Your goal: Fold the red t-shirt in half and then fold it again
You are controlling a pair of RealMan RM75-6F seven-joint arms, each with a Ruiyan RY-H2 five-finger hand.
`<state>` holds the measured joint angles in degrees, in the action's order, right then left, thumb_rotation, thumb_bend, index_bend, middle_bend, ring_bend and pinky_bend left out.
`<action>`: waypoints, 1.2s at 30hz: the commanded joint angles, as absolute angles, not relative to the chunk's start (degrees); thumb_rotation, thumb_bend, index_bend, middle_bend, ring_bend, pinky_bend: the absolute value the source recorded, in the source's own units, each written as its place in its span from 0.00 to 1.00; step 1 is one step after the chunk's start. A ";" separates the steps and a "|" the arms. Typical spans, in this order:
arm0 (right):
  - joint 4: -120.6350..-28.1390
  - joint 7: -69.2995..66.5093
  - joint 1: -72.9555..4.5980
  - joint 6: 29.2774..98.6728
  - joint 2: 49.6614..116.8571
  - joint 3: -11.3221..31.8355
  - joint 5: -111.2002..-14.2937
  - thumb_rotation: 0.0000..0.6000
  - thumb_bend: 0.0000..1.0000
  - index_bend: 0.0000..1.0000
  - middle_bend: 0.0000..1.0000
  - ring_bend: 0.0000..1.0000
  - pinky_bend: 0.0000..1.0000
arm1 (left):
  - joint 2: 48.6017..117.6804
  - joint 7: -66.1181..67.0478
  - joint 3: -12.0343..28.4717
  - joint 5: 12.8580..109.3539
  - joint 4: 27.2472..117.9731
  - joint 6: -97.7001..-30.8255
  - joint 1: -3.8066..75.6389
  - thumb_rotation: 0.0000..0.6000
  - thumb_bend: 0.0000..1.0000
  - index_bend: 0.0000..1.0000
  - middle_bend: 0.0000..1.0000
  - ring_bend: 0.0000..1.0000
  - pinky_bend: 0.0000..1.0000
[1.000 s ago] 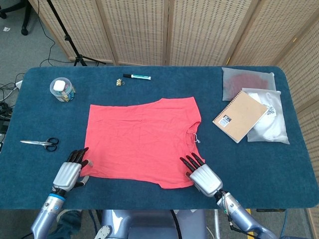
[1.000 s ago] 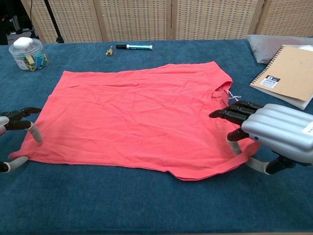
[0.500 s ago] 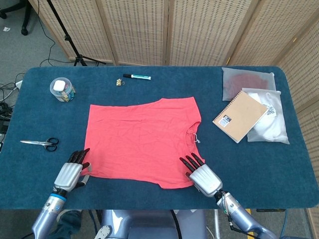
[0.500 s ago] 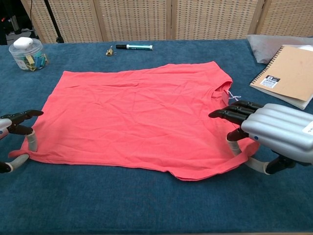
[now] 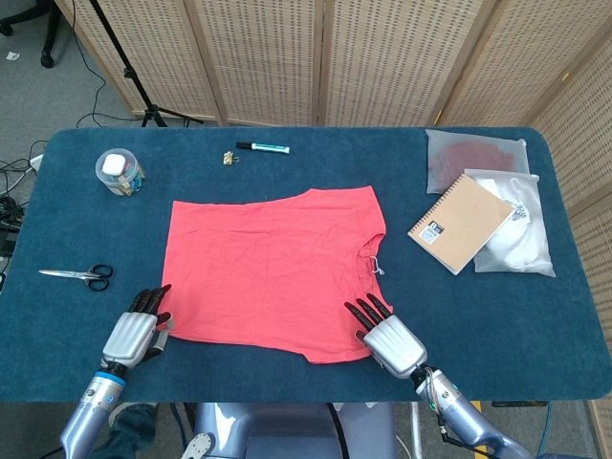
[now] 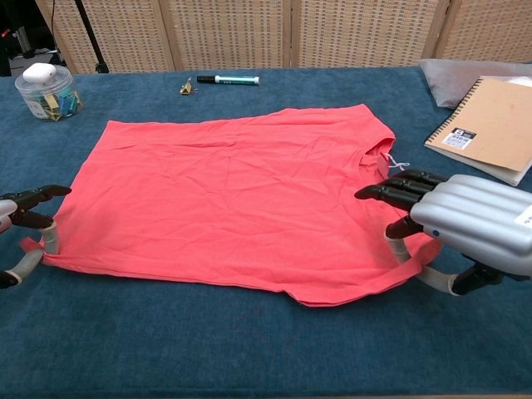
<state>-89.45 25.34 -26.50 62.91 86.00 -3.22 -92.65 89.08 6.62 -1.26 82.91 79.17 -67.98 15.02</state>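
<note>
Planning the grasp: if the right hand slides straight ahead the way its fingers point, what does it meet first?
Likely the red t-shirt itself: the right hand sits at its near corner, fingers pointing over the fabric toward its middle. Contact is unclear.

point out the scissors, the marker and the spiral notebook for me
scissors (image 5: 76, 275), head view, on the blades near the pivot
marker (image 6: 228, 80), chest view, on the middle of its barrel
spiral notebook (image 5: 459, 224), head view, on the middle of its brown cover
</note>
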 commanded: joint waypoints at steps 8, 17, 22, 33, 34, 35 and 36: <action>-89.50 24.40 -26.59 63.40 85.49 -3.83 -94.05 1.00 0.47 0.57 0.06 0.00 0.00 | 87.80 7.27 -1.98 83.99 80.68 -68.96 14.86 1.00 0.61 0.69 0.00 0.00 0.00; -91.22 22.72 -26.92 63.98 83.79 -4.97 -96.63 1.00 0.47 0.58 0.06 0.00 0.00 | 85.55 7.52 -3.27 86.08 83.02 -70.57 14.39 1.00 0.61 0.70 0.00 0.00 0.00; -92.59 20.82 -27.47 64.48 82.15 -6.21 -99.54 1.00 0.47 0.59 0.07 0.00 0.00 | 82.54 8.22 -4.76 88.64 86.28 -72.24 13.95 1.00 0.62 0.71 0.00 0.00 0.00; -97.04 15.96 -28.84 66.41 75.80 -12.02 -110.02 1.00 0.47 0.59 0.07 0.00 0.00 | 73.73 11.63 -10.52 94.97 97.06 -74.77 12.13 1.00 0.63 0.72 0.00 0.00 0.00; -97.21 15.89 -28.88 66.53 75.40 -12.34 -110.65 1.00 0.47 0.59 0.07 0.00 0.00 | 73.32 11.63 -10.83 95.12 97.78 -74.66 12.04 1.00 0.63 0.72 0.00 0.00 0.00; -97.38 15.84 -28.91 66.66 75.03 -12.60 -111.20 1.00 0.47 0.59 0.07 0.00 0.00 | 72.94 11.54 -11.11 95.26 98.45 -74.54 11.96 1.00 0.63 0.72 0.00 0.00 0.00; -97.51 15.83 -28.92 66.80 74.71 -12.80 -111.67 1.00 0.47 0.59 0.07 0.00 0.00 | 72.60 11.48 -11.31 95.40 99.01 -74.45 11.91 1.00 0.63 0.72 0.00 0.00 0.00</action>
